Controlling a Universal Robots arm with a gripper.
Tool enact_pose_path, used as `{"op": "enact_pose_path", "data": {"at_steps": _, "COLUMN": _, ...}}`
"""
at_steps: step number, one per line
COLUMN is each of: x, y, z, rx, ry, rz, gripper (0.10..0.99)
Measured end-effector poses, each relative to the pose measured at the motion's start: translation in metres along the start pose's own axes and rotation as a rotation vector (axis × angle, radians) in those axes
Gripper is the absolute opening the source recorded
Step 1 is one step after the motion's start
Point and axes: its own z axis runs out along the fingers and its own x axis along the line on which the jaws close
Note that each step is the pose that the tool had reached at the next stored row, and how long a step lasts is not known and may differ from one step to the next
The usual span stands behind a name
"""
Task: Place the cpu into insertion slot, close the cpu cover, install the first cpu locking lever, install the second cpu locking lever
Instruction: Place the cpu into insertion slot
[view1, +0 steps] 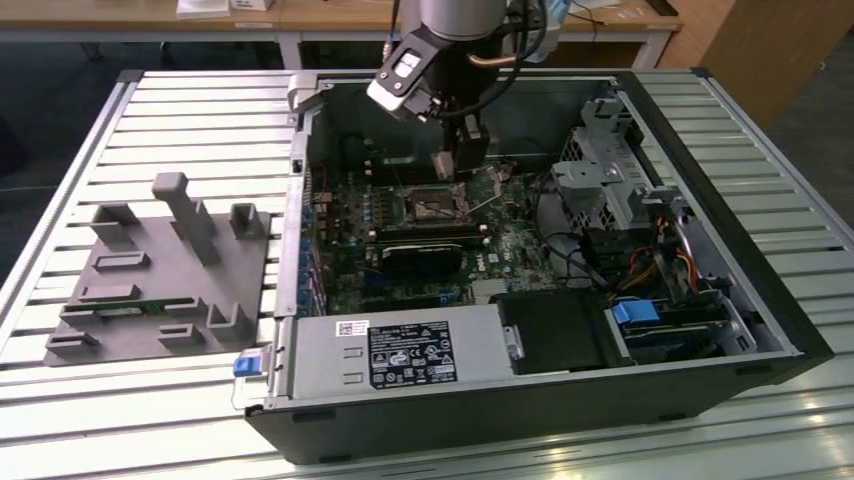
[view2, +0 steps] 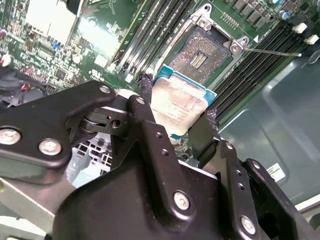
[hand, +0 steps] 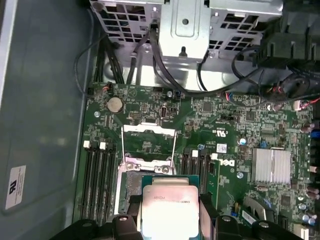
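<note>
Arm (view1: 461, 15): round, silver-grey metal housing. Black-and-white block (view1: 404, 75) mounted at the wrist side; dark cable (view1: 518, 70) looped alongside. Gripper (view2: 177, 102): matte black throughout, built from flat bars (view2: 150, 145) joined at round pivots. Silver screws (view2: 50, 146) with recessed heads at the joints. Small holes (view2: 159, 135) in a row along the finger bars. Fingers (view2: 144, 87): slim, black, rough-edged at the tips.
</note>
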Motion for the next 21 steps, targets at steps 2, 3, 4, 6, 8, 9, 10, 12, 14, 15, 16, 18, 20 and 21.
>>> {"op": "enact_pose_path", "data": {"at_steps": 2, "x": 0.0002, "y": -0.0005, "z": 0.0019, "rx": 0.000, "ry": -0.0012, "rz": 0.012, "gripper": 0.541}}
{"op": "enact_pose_path", "data": {"at_steps": 3, "x": 0.0005, "y": -0.0009, "z": 0.0030, "rx": 0.000, "ry": -0.0018, "rz": 0.019, "gripper": 0.541}}
{"op": "enact_pose_path", "data": {"at_steps": 4, "x": 0.0008, "y": -0.0013, "z": 0.0039, "rx": 0.000, "ry": -0.0023, "rz": 0.025, "gripper": 0.541}}
{"op": "enact_pose_path", "data": {"at_steps": 6, "x": 0.0015, "y": -0.0020, "z": 0.0059, "rx": 0.000, "ry": -0.0034, "rz": 0.036, "gripper": 0.541}}
{"op": "enact_pose_path", "data": {"at_steps": 8, "x": 0.0024, "y": -0.0027, "z": 0.0079, "rx": -0.001, "ry": -0.0044, "rz": 0.047, "gripper": 0.541}}
{"op": "enact_pose_path", "data": {"at_steps": 9, "x": 0.0030, "y": -0.0031, "z": 0.0090, "rx": -0.001, "ry": -0.0048, "rz": 0.052, "gripper": 0.541}}
{"op": "enact_pose_path", "data": {"at_steps": 10, "x": 0.0038, "y": -0.0033, "z": 0.0102, "rx": -0.001, "ry": -0.0052, "rz": 0.057, "gripper": 0.541}}
{"op": "enact_pose_path", "data": {"at_steps": 12, "x": 0.0060, "y": -0.0037, "z": 0.0124, "rx": -0.001, "ry": -0.0058, "rz": 0.064, "gripper": 0.541}}
{"op": "enact_pose_path", "data": {"at_steps": 14, "x": 0.0087, "y": -0.0040, "z": 0.0144, "rx": -0.001, "ry": -0.0064, "rz": 0.069, "gripper": 0.541}}
{"op": "enact_pose_path", "data": {"at_steps": 15, "x": 0.0102, "y": -0.0040, "z": 0.0156, "rx": -0.001, "ry": -0.0066, "rz": 0.071, "gripper": 0.541}}
{"op": "enact_pose_path", "data": {"at_steps": 16, "x": 0.0119, "y": -0.0041, "z": 0.0167, "rx": -0.001, "ry": -0.0067, "rz": 0.074, "gripper": 0.541}}
{"op": "enact_pose_path", "data": {"at_steps": 18, "x": 0.0152, "y": -0.0043, "z": 0.0192, "rx": -0.001, "ry": -0.0071, "rz": 0.078, "gripper": 0.541}}
{"op": "enact_pose_path", "data": {"at_steps": 20, "x": 0.0172, "y": -0.0044, "z": 0.0218, "rx": -0.001, "ry": -0.0072, "rz": 0.078, "gripper": 0.541}}
{"op": "enact_pose_path", "data": {"at_steps": 21, "x": 0.0176, "y": -0.0045, "z": 0.0232, "rx": -0.001, "ry": -0.0070, "rz": 0.078, "gripper": 0.541}}
